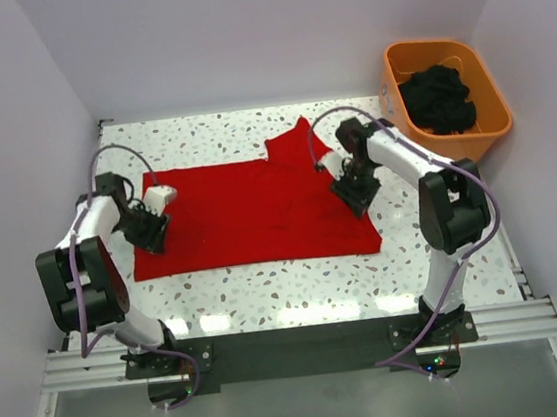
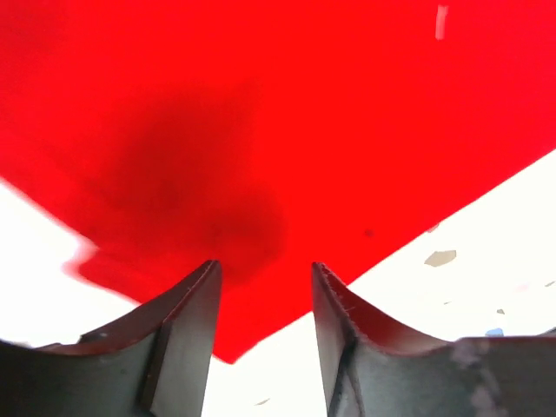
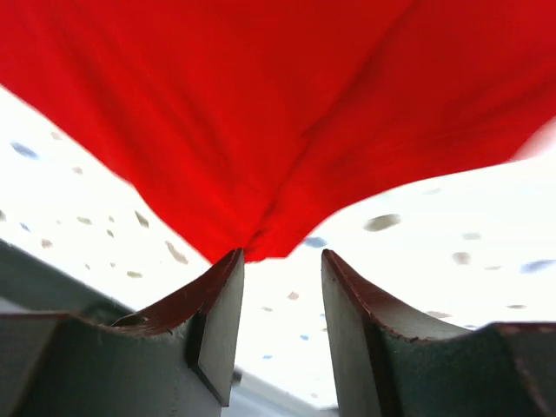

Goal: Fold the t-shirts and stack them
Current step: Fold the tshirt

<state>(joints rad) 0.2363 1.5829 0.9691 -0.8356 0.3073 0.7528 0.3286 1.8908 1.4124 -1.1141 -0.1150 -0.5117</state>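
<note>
A bright red t-shirt (image 1: 249, 212) lies spread flat across the middle of the table, with one sleeve (image 1: 296, 141) pointing to the far side. My left gripper (image 1: 151, 233) is low at the shirt's left edge. In the left wrist view its jaws (image 2: 265, 271) stand open, with a corner of the red cloth (image 2: 261, 130) lying on the table between them. My right gripper (image 1: 355, 195) is low over the shirt's right side. In the right wrist view it (image 3: 282, 257) is open, and a point of the shirt (image 3: 261, 130) lies on the table beneath the left fingertip (image 3: 228, 265).
An orange plastic tub (image 1: 493, 119) holding dark cloth (image 1: 437, 98) stands at the back right corner. The speckled white table (image 1: 268, 290) shows in front of the shirt. Walls close in on the left, back and right.
</note>
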